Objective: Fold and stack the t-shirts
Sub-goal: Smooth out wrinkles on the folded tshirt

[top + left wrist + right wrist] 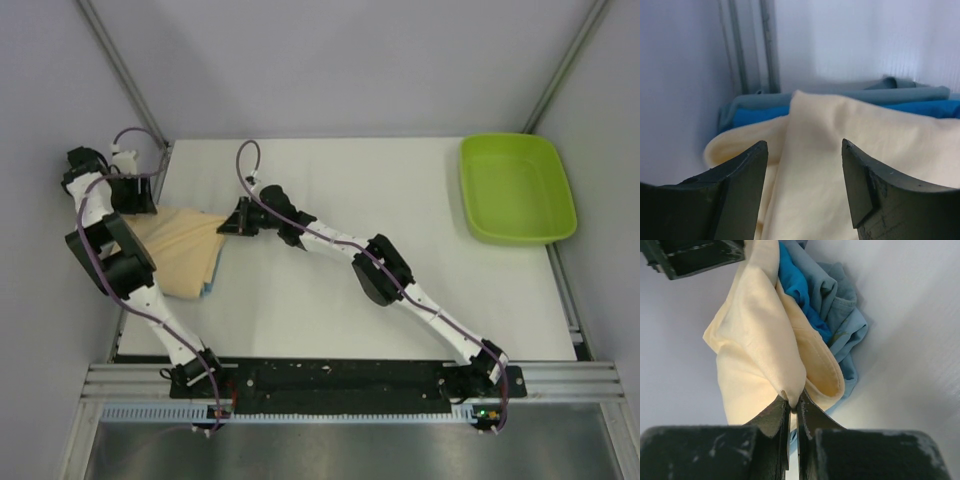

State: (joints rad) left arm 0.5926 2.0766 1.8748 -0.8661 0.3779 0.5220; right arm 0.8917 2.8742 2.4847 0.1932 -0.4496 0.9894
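Right wrist: right end effector (pixel 792 403) pinches peach-cream t-shirt (pixel 755 345)
Left wrist: left end effector (pixel 802 147) wide apart
Blue t-shirt (pixel 792 282): underneath

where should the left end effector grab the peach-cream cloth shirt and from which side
Probably the raised fold of the pale peach-cream cloth t-shirt, approached from its far-left end, where the open left end effector is lined up on it. The crease forms a pinchable ridge there, and the right end effector holds the opposite right edge.

Pale cream shirt (pixel 755 340); blue shirt (pixel 791 277); lime-green tray (pixel 515 190); perhaps grey-blue cloth (pixel 840 292).
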